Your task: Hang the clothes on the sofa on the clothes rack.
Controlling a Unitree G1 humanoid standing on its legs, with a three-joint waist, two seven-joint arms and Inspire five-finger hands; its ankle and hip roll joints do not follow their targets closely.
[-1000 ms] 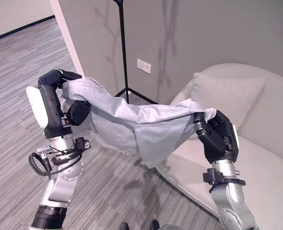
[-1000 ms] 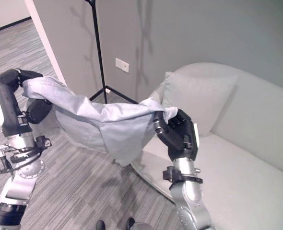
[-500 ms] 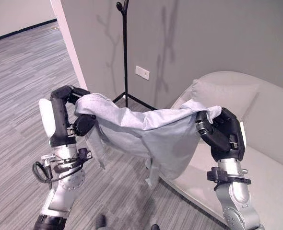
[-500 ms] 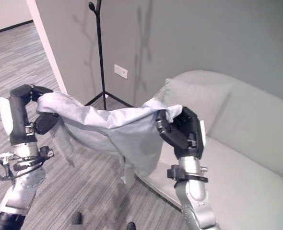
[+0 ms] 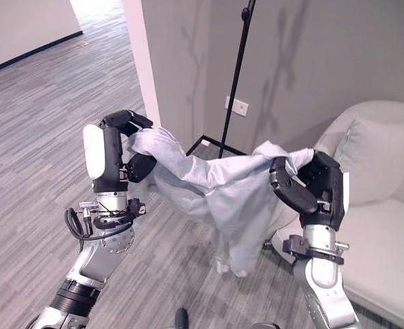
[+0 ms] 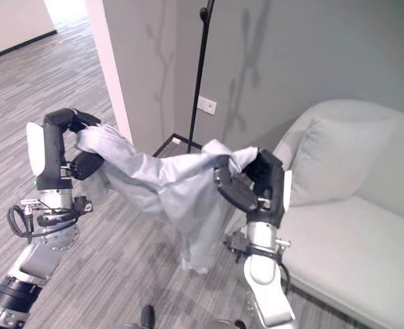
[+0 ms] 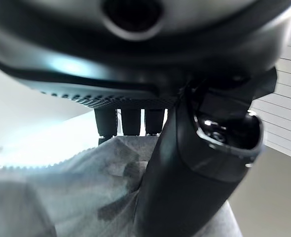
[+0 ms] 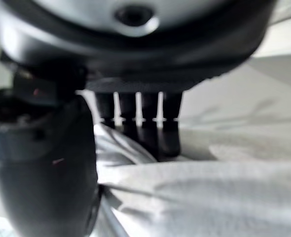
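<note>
A pale grey garment [image 5: 216, 179] hangs stretched between both hands, clear of the sofa, its lower part drooping toward the floor. My left hand [image 5: 123, 147] is shut on its left end, with fingers and thumb curled over the cloth [image 7: 81, 182]. My right hand [image 5: 305, 185] is shut on the right end, with cloth bunched under the fingers [image 8: 195, 192]. The black clothes rack [image 5: 235, 75] stands behind the garment against the grey wall, its pole rising above the view, its base [image 5: 202, 145] on the floor.
A light grey sofa [image 5: 387, 233] with a cushion [image 5: 380, 161] stands on the right, close behind my right arm. A white wall corner [image 5: 142, 62] stands left of the rack. Grey striped carpet [image 5: 31, 137] stretches to the left and front.
The camera has swung left, so the sofa has slid right and the rack now stands nearer the middle. Both hands still hold the garment, which now hangs lower and narrower between them.
</note>
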